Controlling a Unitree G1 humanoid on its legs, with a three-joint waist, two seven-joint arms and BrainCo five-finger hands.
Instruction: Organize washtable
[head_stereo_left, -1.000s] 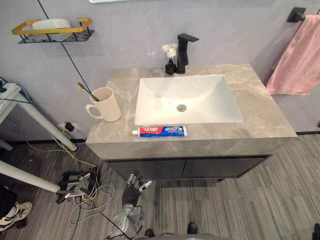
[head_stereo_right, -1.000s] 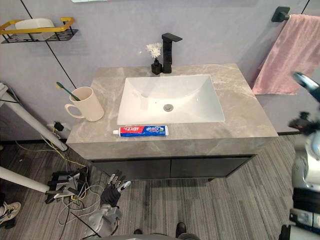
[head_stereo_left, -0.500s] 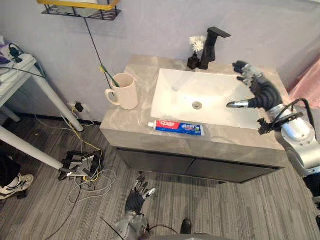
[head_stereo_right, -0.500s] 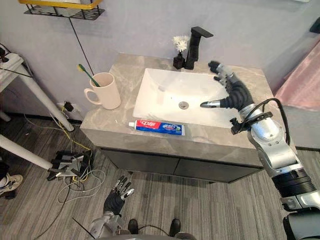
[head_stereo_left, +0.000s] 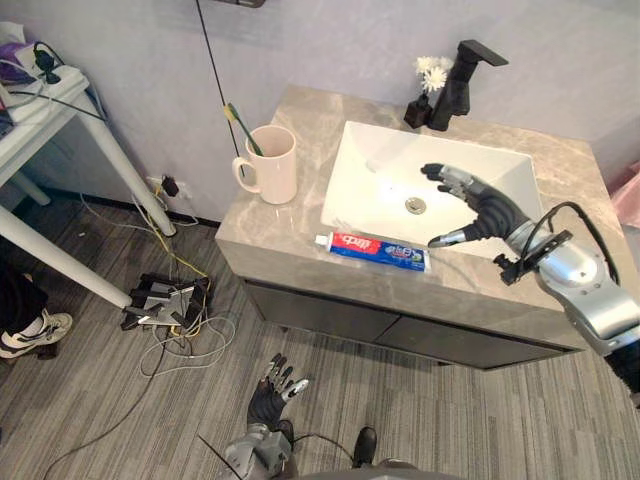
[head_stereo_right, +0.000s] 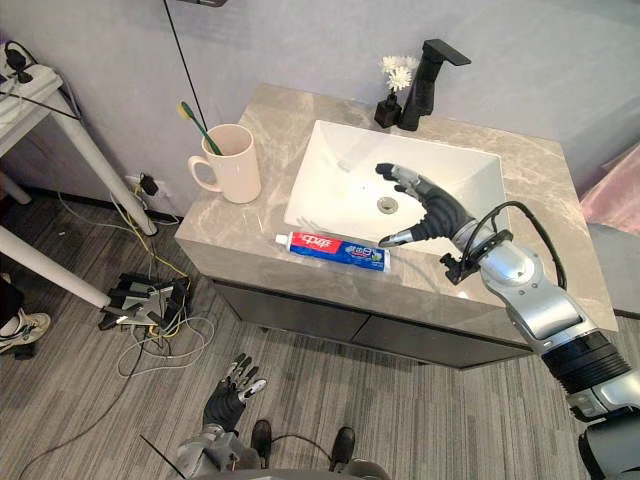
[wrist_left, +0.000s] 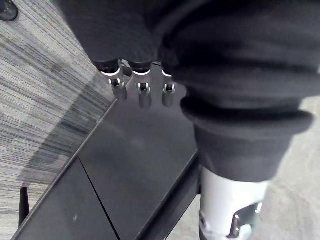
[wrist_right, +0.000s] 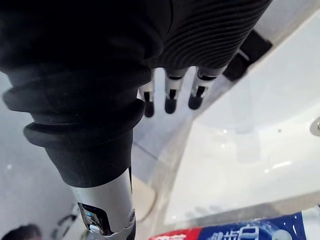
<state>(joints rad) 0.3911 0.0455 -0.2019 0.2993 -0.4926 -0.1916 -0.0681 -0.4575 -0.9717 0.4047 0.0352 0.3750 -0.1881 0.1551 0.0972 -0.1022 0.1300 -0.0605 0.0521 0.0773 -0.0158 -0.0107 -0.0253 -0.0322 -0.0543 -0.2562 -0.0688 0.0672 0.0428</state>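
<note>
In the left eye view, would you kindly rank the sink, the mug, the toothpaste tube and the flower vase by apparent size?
1. sink
2. mug
3. toothpaste tube, longer than the mug but much thinner
4. flower vase, though it stands farthest from the camera

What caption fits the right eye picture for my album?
Robot's open right hand hovers over the sink, near the toothpaste tube.

One washtable (head_stereo_left: 262, 228) carrying one basin (head_stereo_left: 375, 165), one faucet (head_stereo_left: 458, 80), one vase of flowers (head_stereo_left: 419, 108), one mug (head_stereo_left: 276, 168), one toothbrush (head_stereo_left: 240, 124) and one toothpaste tube (head_stereo_left: 372, 251) — seven items, one of each kind. Robot hands — two: left hand (head_stereo_left: 271, 394), right hand (head_stereo_left: 483, 207).
</note>
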